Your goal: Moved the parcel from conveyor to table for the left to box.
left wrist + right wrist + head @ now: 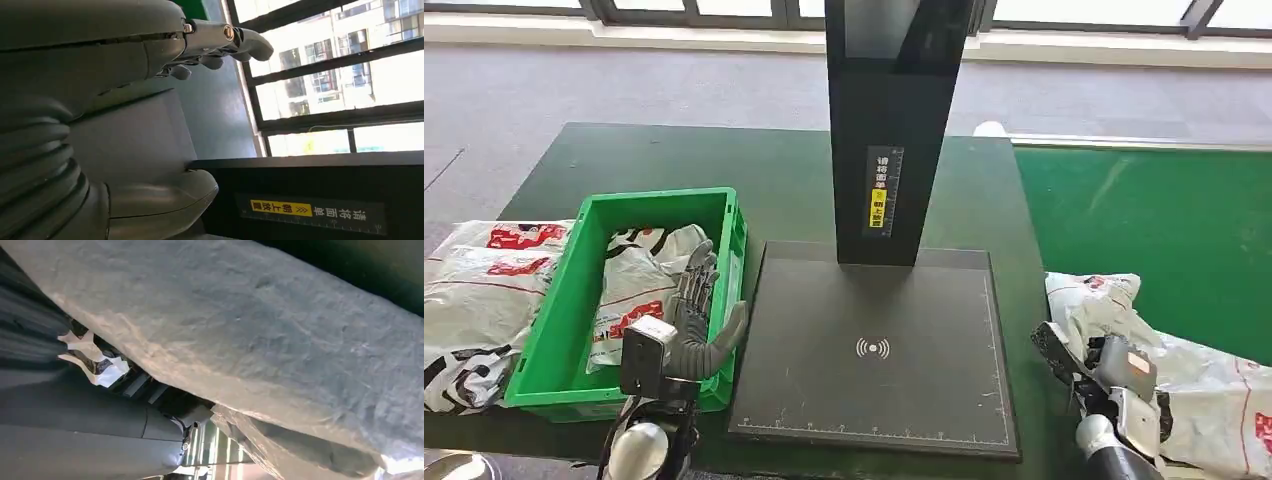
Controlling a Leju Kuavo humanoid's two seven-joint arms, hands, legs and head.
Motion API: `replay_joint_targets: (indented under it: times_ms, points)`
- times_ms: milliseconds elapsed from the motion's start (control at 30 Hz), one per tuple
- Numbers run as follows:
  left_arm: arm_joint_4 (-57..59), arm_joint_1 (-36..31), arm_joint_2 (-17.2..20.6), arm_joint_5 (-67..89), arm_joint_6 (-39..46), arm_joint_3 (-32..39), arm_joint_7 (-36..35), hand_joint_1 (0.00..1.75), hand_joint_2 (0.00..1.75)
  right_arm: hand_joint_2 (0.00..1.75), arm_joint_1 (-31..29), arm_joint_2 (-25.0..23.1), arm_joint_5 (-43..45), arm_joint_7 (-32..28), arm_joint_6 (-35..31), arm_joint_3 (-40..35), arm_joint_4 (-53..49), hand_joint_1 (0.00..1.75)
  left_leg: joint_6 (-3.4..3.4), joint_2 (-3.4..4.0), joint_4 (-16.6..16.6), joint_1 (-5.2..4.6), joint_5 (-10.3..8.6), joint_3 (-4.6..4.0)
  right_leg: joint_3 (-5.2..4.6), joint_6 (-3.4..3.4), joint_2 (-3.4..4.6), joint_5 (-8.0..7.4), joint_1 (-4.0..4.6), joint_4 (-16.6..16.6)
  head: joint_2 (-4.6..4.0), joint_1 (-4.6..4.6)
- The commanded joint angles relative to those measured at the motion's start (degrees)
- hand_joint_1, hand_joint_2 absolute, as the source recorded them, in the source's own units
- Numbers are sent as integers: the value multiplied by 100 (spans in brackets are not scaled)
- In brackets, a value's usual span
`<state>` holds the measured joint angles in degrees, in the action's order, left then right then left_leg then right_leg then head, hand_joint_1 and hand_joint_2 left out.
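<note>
Dark green worktop (784, 180), carrying the platform and green box. Green conveyor (1164, 230) adjoining on the right. Black scanning platform (874, 350) at centre with upright black column (894, 120) behind. Green box (559, 320) left of platform, containing white parcels. More white parcels (474, 290) stacked outside box on the left. Parcel (1114, 310), white with red print, at the conveyor's near edge, right of platform. Left robot hand (696, 320) raised over box's right rim, fingers apart, holding nothing. Right robot hand (1089, 370) against the parcel; grip state cannot be told; wrist view pressed close to parcel surface (280, 340).
</note>
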<state>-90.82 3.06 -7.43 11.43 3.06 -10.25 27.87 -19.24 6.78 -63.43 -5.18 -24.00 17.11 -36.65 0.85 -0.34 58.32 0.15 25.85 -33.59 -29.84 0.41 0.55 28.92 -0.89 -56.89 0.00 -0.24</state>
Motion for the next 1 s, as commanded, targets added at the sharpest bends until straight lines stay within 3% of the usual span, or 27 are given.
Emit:
replay_joint_targets:
  times_ms: [33,733,767,800,833,867,900,933,1000]
  points:
    - [203,-57,24,19,-4,203,-13,0,175,175,-227,-176,25,-17,5,-262,132,175,2,21,-6,0,-1,4,-3,-5,16,-6,1,4,0,0]
    - [203,-57,24,19,-4,203,-13,0,175,175,-227,-176,25,-17,5,-262,132,175,2,21,-6,0,0,4,-3,-5,16,-5,1,3,-2,0]
    - [50,114,-36,133,141,234,110,0,175,175,1213,35,1465,-1457,-1435,-1702,-1308,175,3,23,-10,0,-2,4,-3,-7,17,-7,1,7,0,0]
    - [-133,305,-44,165,158,207,118,0,175,175,2790,-783,2680,-3482,-1600,-2342,-4188,175,4,26,-17,-2,-5,8,-2,-9,18,-10,0,12,-2,0]
    - [-200,373,-37,173,170,187,112,0,175,175,3190,-920,1984,-2864,-1600,-2738,-6348,175,7,-35,-24,15,0,21,41,-11,-41,7,17,36,-2,0]
    - [-225,399,-31,174,183,175,110,0,175,175,3307,-845,1596,-2369,-1600,-3027,-7746,175,9,-13,-10,14,5,11,8,-11,-18,7,12,18,0,-2]
    - [-221,397,-22,172,197,163,106,0,175,175,3278,-754,1497,-2144,-1600,-3099,-7794,175,12,10,-5,2,11,-4,-22,-17,-1,15,1,-5,-2,0]
    - [-212,389,-19,173,201,162,106,0,175,175,3228,-730,1574,-2184,-1600,-3043,-7717,175,6,-19,13,-13,13,-28,-24,-9,-23,32,-11,-34,0,4]
    - [-167,354,-9,182,209,162,109,0,175,175,3044,-727,2064,-2732,-1600,-2725,-7225,175,17,-22,1,-11,26,-28,18,-17,-18,42,-1,-31,0,0]
